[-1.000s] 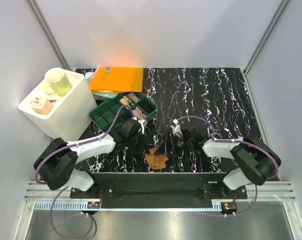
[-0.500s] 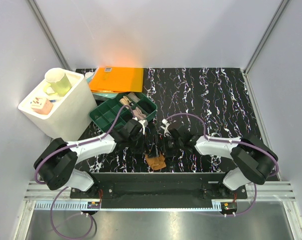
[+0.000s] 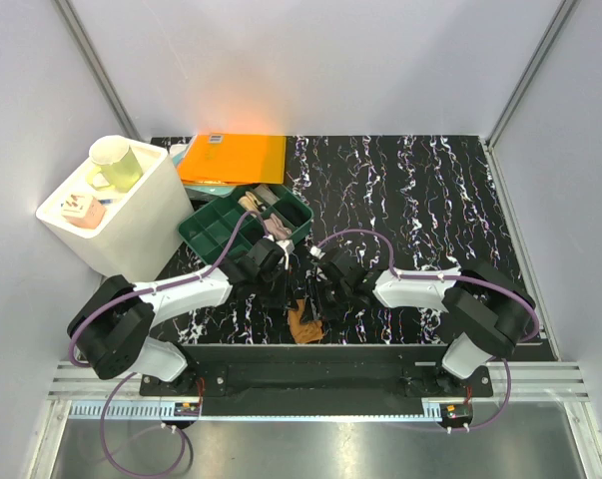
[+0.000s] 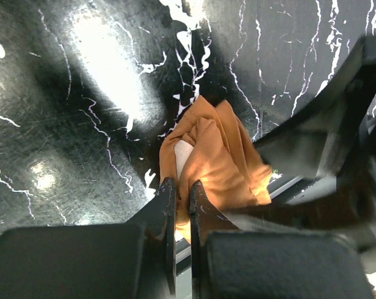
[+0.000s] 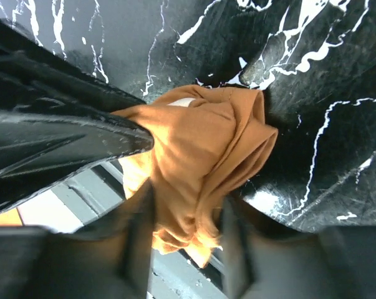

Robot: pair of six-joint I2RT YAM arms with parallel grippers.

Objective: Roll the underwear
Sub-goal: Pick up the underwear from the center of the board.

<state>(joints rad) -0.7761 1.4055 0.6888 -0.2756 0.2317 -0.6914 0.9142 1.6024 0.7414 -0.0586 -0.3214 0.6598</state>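
The brown underwear (image 3: 304,321) is found on the black marbled table (image 3: 430,200), close to its near edge and between the two arms; it is bunched into a small, creased bundle and is not yet a neat roll; a pale strip, probably the waistband, is seen inside the folds in the left wrist view. The black pair cannot be made out in these views. The left gripper (image 4: 181,187) is closed almost fully, and a thin fold of the brown fabric is pinched between its fingers. The right gripper (image 5: 184,212) is set around the thick end of the bundle at about half width; the fabric fills the gap and is touched by both fingers, so it is judged to be held, though how firmly cannot be told. The cloth is judged to be light, soft and limp; no shape will be kept by it alone, and a loose layer may slip out easily; it should therefore be taken at the thick folded edge, through several layers, and not at one thin corner. Compared with one second ago, the right arm has been moved to the left, towards the left gripper; its jaws, which were wide, have been brought in; the underwear, which lay flatter and wider, is now gathered narrower.
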